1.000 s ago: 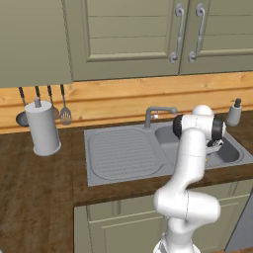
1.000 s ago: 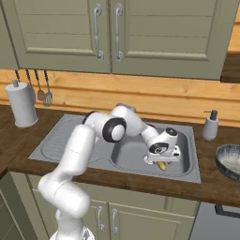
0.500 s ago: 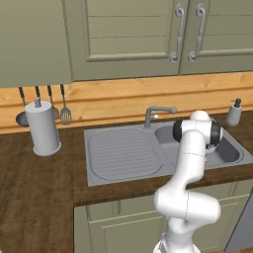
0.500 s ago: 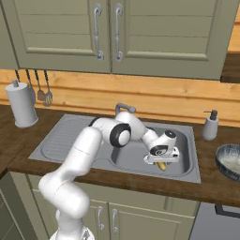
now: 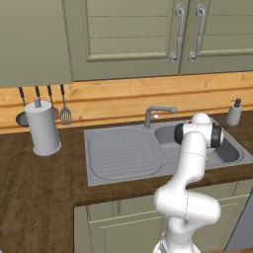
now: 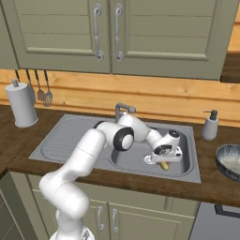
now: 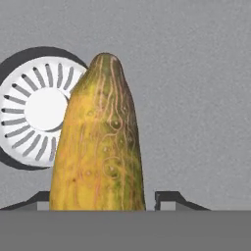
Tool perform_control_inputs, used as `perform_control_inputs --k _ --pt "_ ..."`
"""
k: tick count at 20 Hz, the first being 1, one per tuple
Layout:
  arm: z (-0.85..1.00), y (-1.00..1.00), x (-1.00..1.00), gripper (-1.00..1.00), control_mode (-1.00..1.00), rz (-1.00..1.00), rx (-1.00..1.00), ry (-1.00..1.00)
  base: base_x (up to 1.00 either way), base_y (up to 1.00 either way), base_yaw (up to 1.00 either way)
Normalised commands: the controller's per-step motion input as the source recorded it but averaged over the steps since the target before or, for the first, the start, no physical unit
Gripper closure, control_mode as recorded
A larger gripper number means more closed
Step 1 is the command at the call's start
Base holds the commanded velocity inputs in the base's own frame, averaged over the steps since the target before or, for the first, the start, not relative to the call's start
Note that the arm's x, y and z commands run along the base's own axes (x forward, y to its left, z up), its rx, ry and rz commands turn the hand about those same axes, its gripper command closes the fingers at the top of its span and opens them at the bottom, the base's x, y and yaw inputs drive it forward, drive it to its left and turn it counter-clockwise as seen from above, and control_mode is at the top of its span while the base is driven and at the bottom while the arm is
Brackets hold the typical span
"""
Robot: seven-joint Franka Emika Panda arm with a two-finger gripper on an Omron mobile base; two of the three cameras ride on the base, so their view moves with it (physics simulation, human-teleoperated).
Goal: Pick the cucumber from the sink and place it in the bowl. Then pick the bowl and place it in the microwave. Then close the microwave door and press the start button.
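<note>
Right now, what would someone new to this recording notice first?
The white robot arm folded low into the grey metal sink, its gripper right over the stubby yellow-orange cucumber. In the hand view that cucumber fills the middle, lying on the basin floor beside the round white drain, between the dark fingers. The dark ribbed bowl waits on the counter, right of the sink.

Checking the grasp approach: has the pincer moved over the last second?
Yes, slightly. In the right base view the pincer has sunk lower onto the cucumber, against the sink.
</note>
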Motion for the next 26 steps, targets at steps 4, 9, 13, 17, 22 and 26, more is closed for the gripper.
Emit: perform_control_inputs --k 4,9,13,17,22,26 --pt "-0.01 0.00 -0.05 1.00 -1.00 0.02 0.00 -0.02 0.00 0.00 0.00" --pt "0.32 0.30 -0.43 1.00 -1.00 0.00 0.00 -0.14 0.00 0.00 0.00" --pt "0.71 0.46 -0.44 1.00 -1.00 0.01 0.00 -0.14 0.00 0.00 0.00" --pt "0.97 0.42 -0.31 1.00 -1.00 0.03 -0.09 -0.20 0.00 0.00 0.00" --pt "1.00 0.06 -0.16 1.00 -1.00 0.07 -0.09 -0.13 0.00 0.00 0.00" --pt "1.00 0.00 -0.27 1.00 -1.00 0.04 -0.07 -0.03 0.00 0.00 0.00"
